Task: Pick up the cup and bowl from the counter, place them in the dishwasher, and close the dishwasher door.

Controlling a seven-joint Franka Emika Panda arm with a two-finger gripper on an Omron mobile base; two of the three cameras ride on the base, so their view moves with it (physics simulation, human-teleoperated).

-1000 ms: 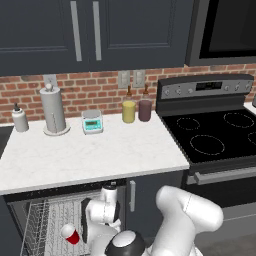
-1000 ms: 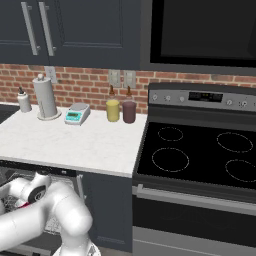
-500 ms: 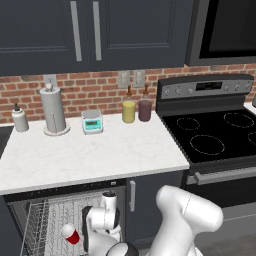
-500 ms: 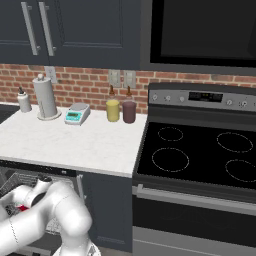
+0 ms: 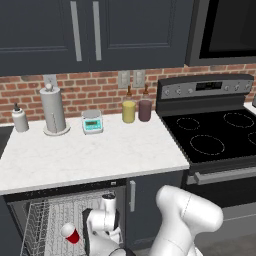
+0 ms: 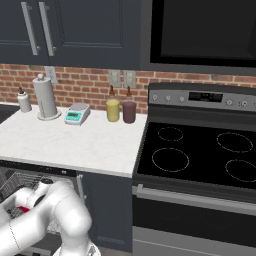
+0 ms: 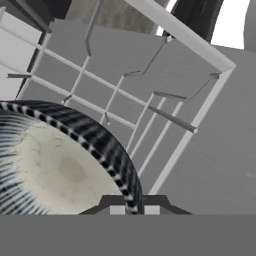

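Jaws: the gripper (image 7: 134,209) is clamped on the rim of the bowl (image 7: 55,165); the two fingertips sit close together with the bowl's edge between them.
Bowl: fills the lower left of the hand view, speckled inside facing the camera, held over the wire rack (image 7: 150,107) of the dishwasher (image 5: 50,220).
Cup: the red cup (image 5: 69,233) already sits in the rack, left of the hand; seen from the right base as a red patch (image 6: 22,208) behind the white arm.
Change: over the last second the hand has sunk lower into the dishwasher opening; the cup has not shifted.
Worktop: the worktop (image 5: 95,155) carries the paper-towel holder (image 5: 53,111), the scale (image 5: 92,121) and the two canisters (image 5: 136,110); no cup or bowl left on it.
Meaning: cup step looks done, bowl close to set-down.
Remaining: release the bowl, withdraw, then lift the dishwasher door.
Risk: tines may catch the bowl's rim on release.
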